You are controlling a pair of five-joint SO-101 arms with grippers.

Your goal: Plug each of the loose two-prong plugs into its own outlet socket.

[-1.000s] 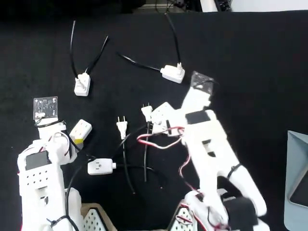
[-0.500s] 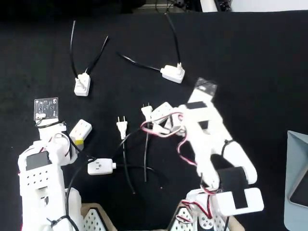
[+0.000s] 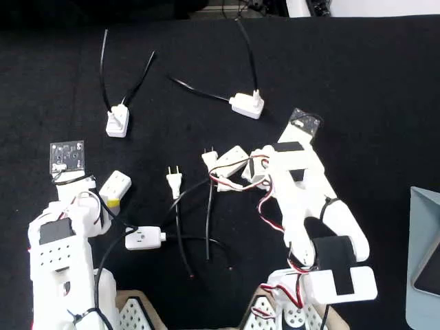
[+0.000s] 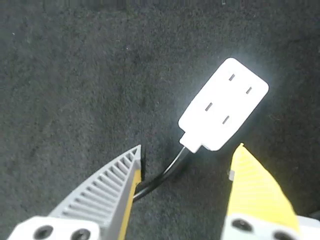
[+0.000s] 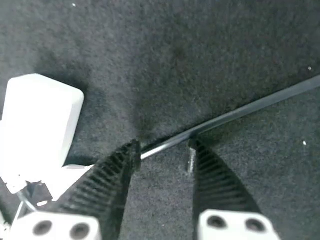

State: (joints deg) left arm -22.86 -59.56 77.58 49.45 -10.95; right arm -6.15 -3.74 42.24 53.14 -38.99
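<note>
desk: black cloth desk (image 3: 371, 82) with white sockets, plugs and black cords spread over it.
left end effector (image 4: 189, 147): wide open and holding nothing; its grey finger (image 4: 112, 185) and yellow finger (image 4: 252, 185) stand on either side of the cord end of the left socket, not touching it.
left socket (image 4: 223, 111): lies flat with its slots facing up and nothing plugged in. A black cord leaves it between the fingers. In the high view it sits at the left of the desk (image 3: 115, 185), just ahead of the left arm.
right end effector (image 5: 162, 145): open a small way and gripping nothing, with its two dark ribbed fingertips low over the cloth on either side of a black cord (image 5: 240, 112).
middle socket (image 3: 234, 158): lies mid-desk just beside the right end effector; it is the white block at the edge of the right wrist view (image 5: 40, 117).
first plug (image 3: 174, 181): loose on the cloth between the two arms, prongs pointing toward the far edge.
second plug (image 3: 210, 158): loose, just beside the middle socket, prongs also pointing away.
front socket (image 3: 144, 238): near the front edge between the arms, slots showing, nothing in it.
far-left socket (image 3: 117, 122): a plug appears seated in it.
far socket (image 3: 246, 104): likewise appears to hold a plug.
</note>
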